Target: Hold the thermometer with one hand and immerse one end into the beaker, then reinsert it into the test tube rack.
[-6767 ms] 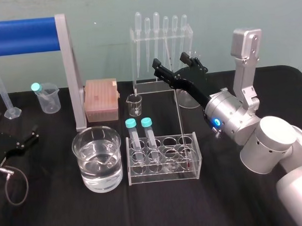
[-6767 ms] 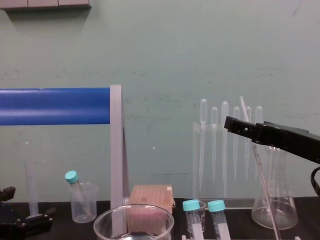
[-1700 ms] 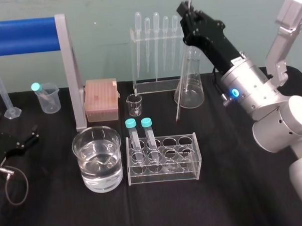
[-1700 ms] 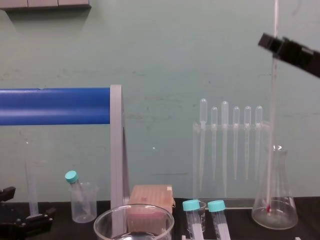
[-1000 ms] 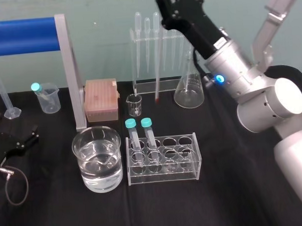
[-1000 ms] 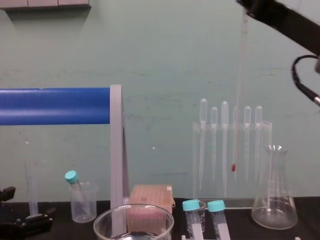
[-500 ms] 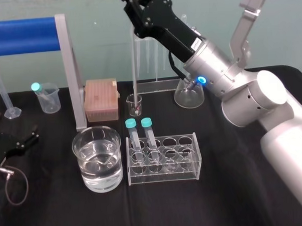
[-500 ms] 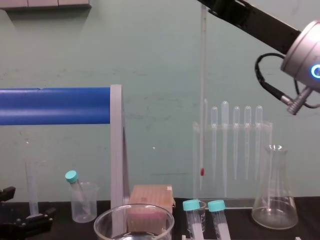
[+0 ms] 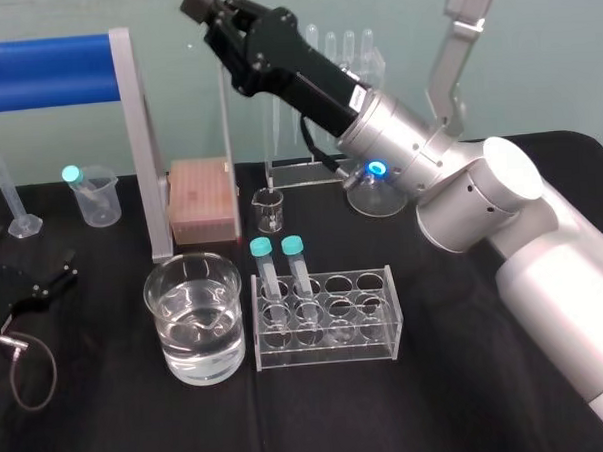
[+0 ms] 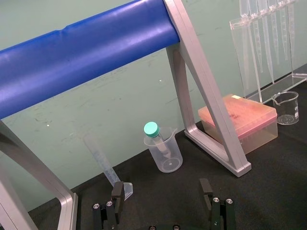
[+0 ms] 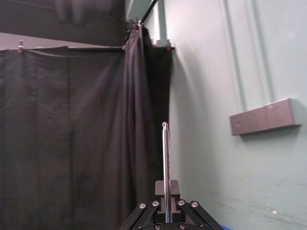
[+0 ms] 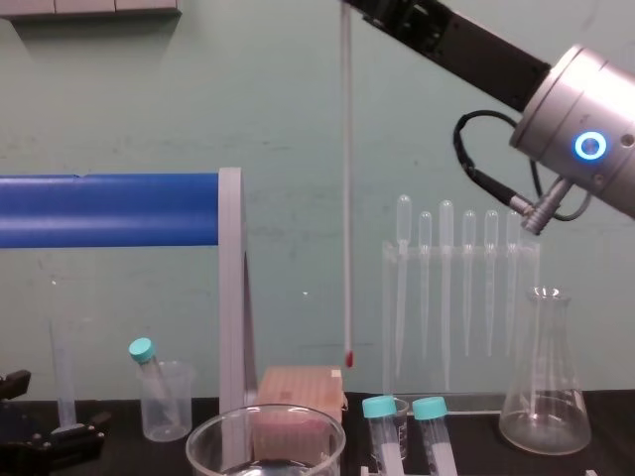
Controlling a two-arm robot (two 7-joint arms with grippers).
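The right hand (image 9: 202, 10) is raised high over the back half of the desk (image 9: 469, 399), its black fingers clamped on the top part of the thermometer (image 12: 346, 198); the right wrist view shows the rod's upper end sticking up from between the closed fingers. The thermometer hangs upright in the air, its red lower tip (image 12: 349, 358) off the desk and higher than the beaker's rim. From the head view the tip sits just behind the back right of the beaker (image 9: 147, 288), near the pink tip box (image 9: 202, 198) and the small glass beaker (image 9: 269, 209); it is not in the water. The beaker, about half full of water, stands toward the front of the desk, left of centre, just beside a low tube rack (image 9: 326, 325) holding two teal-capped tubes. The pipette stand (image 12: 385, 327), with its row of pipettes, stands at the back edge, well apart from the thermometer. The left hand (image 10: 163, 201) lies parked at the desk's left edge, its fingers spread apart and gripping nothing.
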